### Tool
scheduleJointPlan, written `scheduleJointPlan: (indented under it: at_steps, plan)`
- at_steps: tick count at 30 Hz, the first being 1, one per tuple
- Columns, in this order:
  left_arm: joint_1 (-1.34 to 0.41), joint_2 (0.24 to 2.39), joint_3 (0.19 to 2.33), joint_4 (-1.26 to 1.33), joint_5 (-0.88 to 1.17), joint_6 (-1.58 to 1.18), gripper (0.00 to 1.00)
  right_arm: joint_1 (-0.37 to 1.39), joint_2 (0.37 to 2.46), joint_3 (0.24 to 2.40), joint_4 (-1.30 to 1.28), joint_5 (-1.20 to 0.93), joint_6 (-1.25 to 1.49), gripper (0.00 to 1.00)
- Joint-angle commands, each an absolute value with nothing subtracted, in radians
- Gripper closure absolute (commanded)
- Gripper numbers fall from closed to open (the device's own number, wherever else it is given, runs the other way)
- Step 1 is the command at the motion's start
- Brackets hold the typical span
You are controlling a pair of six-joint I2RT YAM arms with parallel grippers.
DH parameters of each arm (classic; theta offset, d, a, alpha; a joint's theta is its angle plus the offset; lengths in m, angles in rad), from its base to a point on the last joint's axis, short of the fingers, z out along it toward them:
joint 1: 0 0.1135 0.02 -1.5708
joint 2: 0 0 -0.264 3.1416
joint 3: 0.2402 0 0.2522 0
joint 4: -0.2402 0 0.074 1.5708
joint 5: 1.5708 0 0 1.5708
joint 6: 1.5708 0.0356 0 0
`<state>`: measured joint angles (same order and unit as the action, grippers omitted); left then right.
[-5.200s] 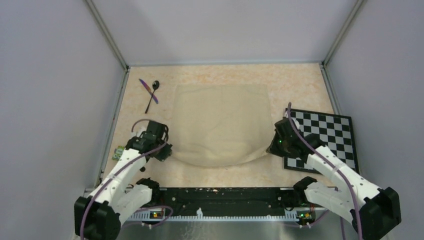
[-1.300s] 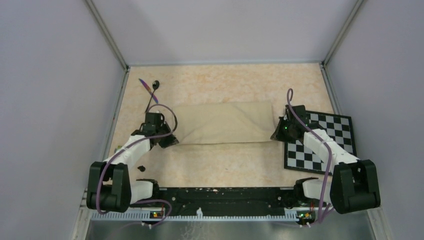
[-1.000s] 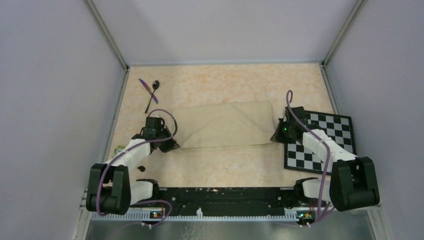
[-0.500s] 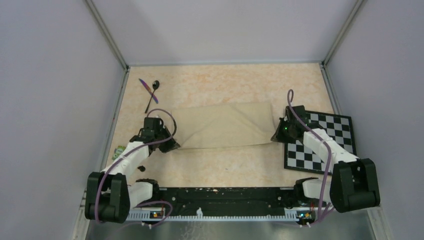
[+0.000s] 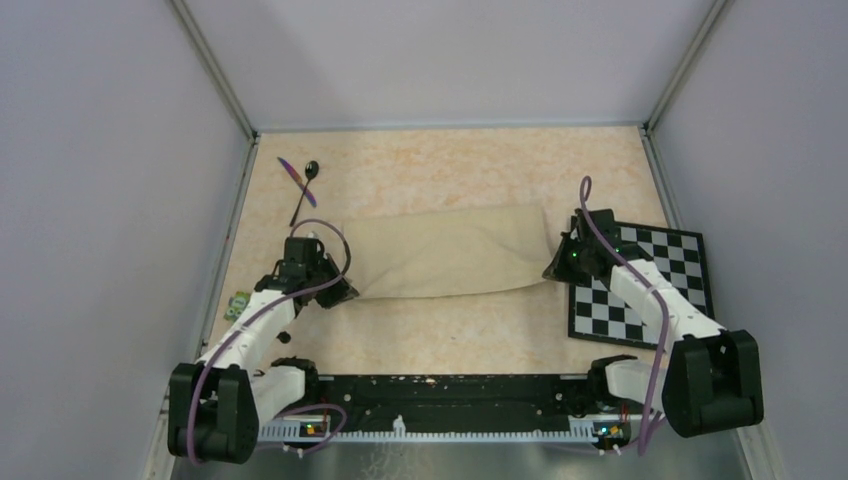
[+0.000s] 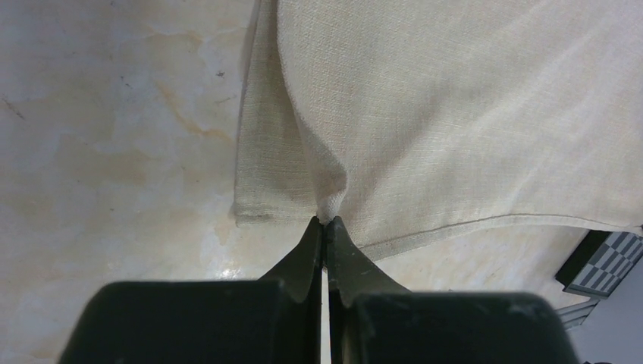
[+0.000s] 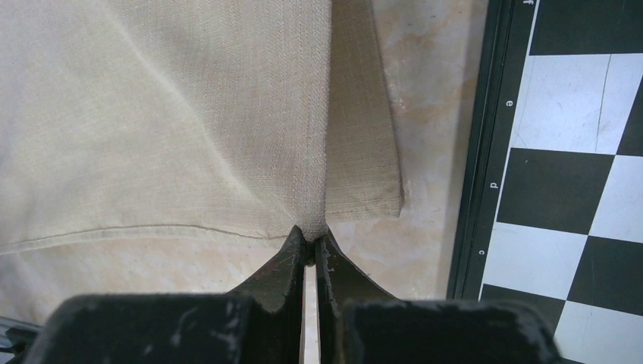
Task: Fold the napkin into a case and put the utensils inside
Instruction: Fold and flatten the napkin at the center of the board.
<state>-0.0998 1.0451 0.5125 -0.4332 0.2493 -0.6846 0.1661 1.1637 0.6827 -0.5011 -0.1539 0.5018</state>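
Observation:
The beige-tan napkin (image 5: pixel 445 250) lies folded in half as a wide band across the middle of the table. My left gripper (image 5: pixel 343 291) is shut on its near-left corner; the left wrist view shows the cloth (image 6: pixel 425 121) pinched at the tips of that gripper (image 6: pixel 326 221). My right gripper (image 5: pixel 551 273) is shut on the near-right corner; the right wrist view shows the cloth (image 7: pixel 189 114) pinched at its tips (image 7: pixel 311 239). The black spoon (image 5: pixel 306 185) and the purple knife (image 5: pixel 296 181) lie crossed at the far left, apart from both grippers.
A black-and-white checkerboard (image 5: pixel 650 285) lies flat at the right, just beside the right gripper, and shows in the right wrist view (image 7: pixel 576 152). Grey walls close in the table on the left, back and right. A small green item (image 5: pixel 240 301) lies by the left wall.
Since 5 seconds ago both grippers carried the napkin's near edge away from me, folding it in half. Over the last second the grippers have hardly moved, still holding the corners.

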Motion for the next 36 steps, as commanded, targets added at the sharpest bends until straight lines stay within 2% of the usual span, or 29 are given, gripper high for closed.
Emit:
scheduleJointPlan:
  at_steps: [1,16,29,33,36]
  plan:
    - [-0.097,1.083,0.482,-0.395,0.226,-0.696,1.0,0.166,1.19,0.662,-0.442,-0.148,0.511,1.0]
    - [-0.097,1.159,0.459,-0.335,0.192,-0.69,1.0,0.166,1.23,0.627,-0.397,-0.134,0.508,1.0]
    - [-0.097,1.154,0.454,-0.342,0.19,-0.687,0.94,0.166,1.292,0.616,-0.36,-0.115,0.492,1.0]
    - [-0.097,1.143,0.468,-0.362,0.185,-0.679,0.89,0.166,1.282,0.619,-0.372,-0.129,0.498,0.9]
    - [-0.097,1.124,0.483,-0.395,0.182,-0.688,0.73,0.166,1.26,0.631,-0.397,-0.152,0.499,0.79]
